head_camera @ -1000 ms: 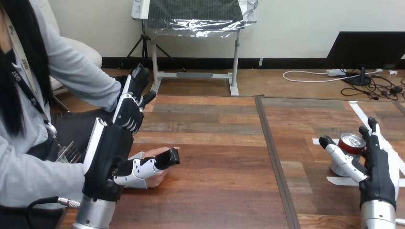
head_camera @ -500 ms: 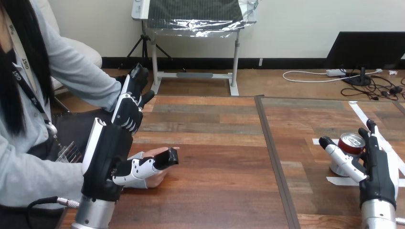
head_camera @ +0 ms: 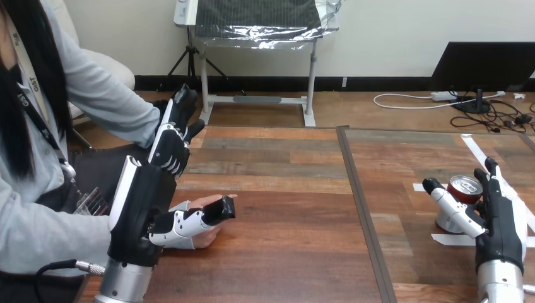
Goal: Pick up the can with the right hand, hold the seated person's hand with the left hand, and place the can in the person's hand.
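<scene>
Left side. My left hand (head_camera: 142, 214) is held up in the air near the table's (head_camera: 284, 252) left side, white back shell facing left. Thumb (head_camera: 211, 211) is bent across my view of the person's hand (head_camera: 203, 238), which lies on the wood beneath it, with skin showing above and below the thumb. That does not count as a hold by the thumb. My fingers (head_camera: 171, 142) run away from me, fairly straight, toward the person's grey sleeve (head_camera: 120, 104). Whether the tips touch the sleeve, I cannot tell.

Right side. The can (head_camera: 465, 187) is red with a silver top. It stands upright on the table's right half, near the right edge, with strips of white tape (head_camera: 451, 238) on the wood around it. It is well apart from the person's hand, which is across the table.

My right hand (head_camera: 501, 227) comes up from the bottom edge and brackets the can. The thumb (head_camera: 445, 199) stretches along the can's left side and the fingers (head_camera: 495, 183) rise straight behind its right side. The hand is spread, not clenched. The thumb looks to be against the can wall, but I cannot confirm contact on the finger side. The can's base shows below my thumb.
</scene>
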